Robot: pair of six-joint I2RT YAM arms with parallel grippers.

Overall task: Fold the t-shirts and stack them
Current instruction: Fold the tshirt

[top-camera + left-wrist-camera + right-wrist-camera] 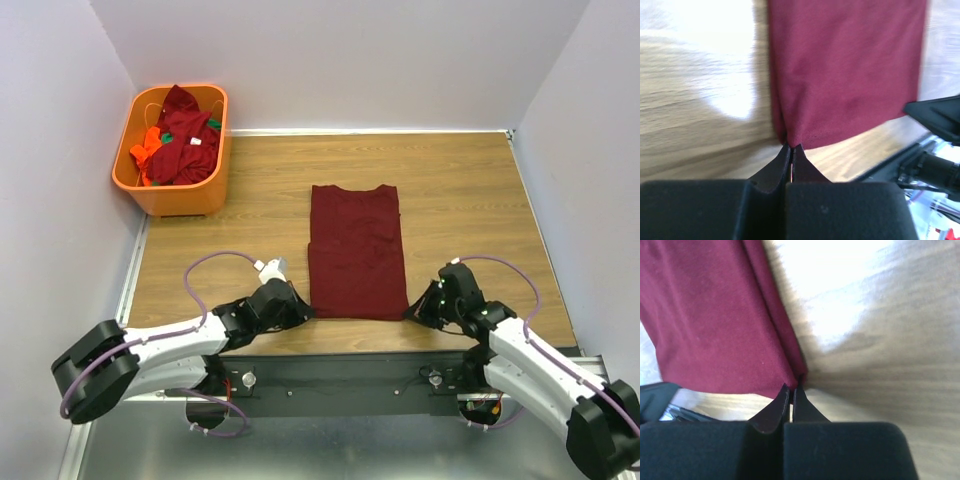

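as the maroon t-shirt lay flat on the table, my left gripper pinched one near corner, right gripper the other

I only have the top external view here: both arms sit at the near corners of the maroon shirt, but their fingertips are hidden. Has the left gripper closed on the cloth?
Observer: Yes. In the left wrist view the left gripper is shut, and the maroon t-shirt puckers into its tips at the near left corner.
Operator: And the right one?
Observer: The right gripper is shut too, its tips meeting at the near right corner, where the folded edge shows doubled layers.
Operator: Is either corner lifted?
Observer: It doesn't look so; beyond both corners the cloth seems to lie flat on the table.
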